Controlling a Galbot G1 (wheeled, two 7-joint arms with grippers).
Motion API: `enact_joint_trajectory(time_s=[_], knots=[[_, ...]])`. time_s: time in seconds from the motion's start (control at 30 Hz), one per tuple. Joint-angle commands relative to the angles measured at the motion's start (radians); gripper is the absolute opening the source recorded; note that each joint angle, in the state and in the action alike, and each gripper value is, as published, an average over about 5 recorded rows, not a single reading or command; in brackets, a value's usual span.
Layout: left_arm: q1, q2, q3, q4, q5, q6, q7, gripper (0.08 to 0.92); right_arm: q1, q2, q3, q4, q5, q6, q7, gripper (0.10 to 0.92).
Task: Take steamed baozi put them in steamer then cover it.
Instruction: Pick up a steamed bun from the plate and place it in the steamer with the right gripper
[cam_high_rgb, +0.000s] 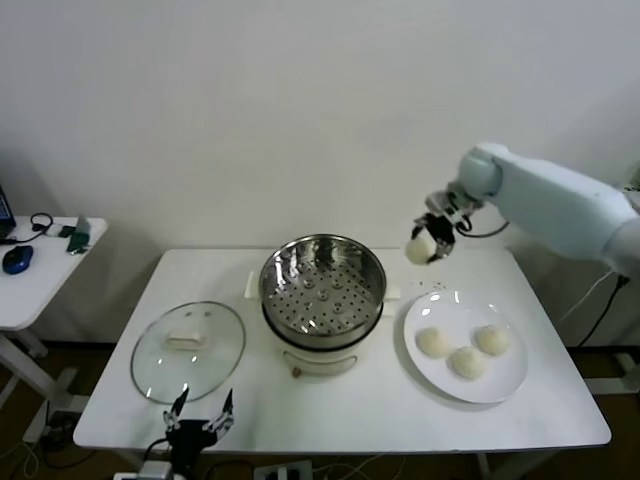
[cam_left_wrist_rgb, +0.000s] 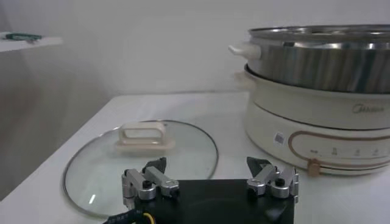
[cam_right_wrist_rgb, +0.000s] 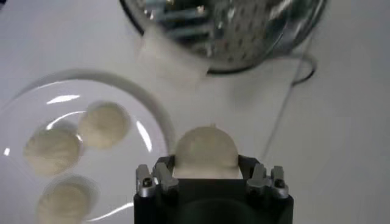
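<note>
My right gripper (cam_high_rgb: 428, 240) is shut on one cream-white baozi (cam_high_rgb: 419, 250) and holds it in the air to the right of the steel steamer (cam_high_rgb: 322, 285), above the table between the pot and the plate. In the right wrist view that baozi (cam_right_wrist_rgb: 206, 149) sits between the jaws. Three more baozi (cam_high_rgb: 464, 350) lie on a white plate (cam_high_rgb: 510, 385); they also show in the right wrist view (cam_right_wrist_rgb: 103, 123). The glass cover (cam_high_rgb: 188, 350) with its cream handle lies flat on the table left of the steamer. My left gripper (cam_high_rgb: 200, 412) is open and empty at the front edge, just before the cover (cam_left_wrist_rgb: 141, 159).
The steamer's perforated tray (cam_high_rgb: 325, 290) holds nothing. A side table (cam_high_rgb: 40, 275) with a mouse and small items stands at far left. A power cord (cam_right_wrist_rgb: 286, 103) runs along the table by the pot. A wall stands behind the table.
</note>
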Motion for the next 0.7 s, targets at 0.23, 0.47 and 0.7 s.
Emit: enact_joint_trajectory(time_s=[0.23, 0.47, 0.7], knots=[[0.001, 0.002, -0.002, -0.009, -0.002, -0.006, 0.001, 0.823, 0.205, 0.177, -0.138, 0.348, -0.108, 0.202, 0.063, 0.687], [0.0, 0.007, -0.017, -0.014, -0.006, -0.008, 0.001, 0.823, -0.043, 0.227, -0.068, 0.16, -0.433, 0.301, 0.233, 0.687], [0.007, 0.008, -0.019, -0.011, -0.006, -0.013, 0.002, 0.823, -0.217, 0.312, 0.04, -0.09, -0.511, 0.349, 0.326, 0.687]])
